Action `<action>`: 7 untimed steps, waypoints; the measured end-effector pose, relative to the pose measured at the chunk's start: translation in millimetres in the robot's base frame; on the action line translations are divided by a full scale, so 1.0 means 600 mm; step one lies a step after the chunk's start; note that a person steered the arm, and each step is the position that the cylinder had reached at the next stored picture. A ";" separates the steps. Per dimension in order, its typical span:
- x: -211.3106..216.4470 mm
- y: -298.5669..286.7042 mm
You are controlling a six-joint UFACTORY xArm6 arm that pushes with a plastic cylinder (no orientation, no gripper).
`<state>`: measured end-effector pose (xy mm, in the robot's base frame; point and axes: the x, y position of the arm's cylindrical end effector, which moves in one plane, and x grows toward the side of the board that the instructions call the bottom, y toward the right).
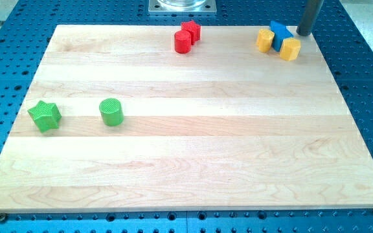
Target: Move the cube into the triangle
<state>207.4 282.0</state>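
Note:
A blue block [280, 32] lies near the board's top right corner. It looks like a triangle. A yellow block [265, 40] touches its left side and another yellow block [290, 49] touches its lower right. My tip [301, 34] is just to the right of the blue block, close to or touching its right edge, and behind the right yellow block.
A red star-like block [192, 30] and a red cylinder [182, 43] sit together at the top middle. A green star [45, 116] and a green cylinder [111, 112] lie at the left. The wooden board [193, 162] rests on a blue perforated table.

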 end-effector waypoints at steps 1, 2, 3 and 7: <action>0.000 -0.020; -0.001 -0.046; -0.001 -0.092; 0.013 -0.254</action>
<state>215.2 129.5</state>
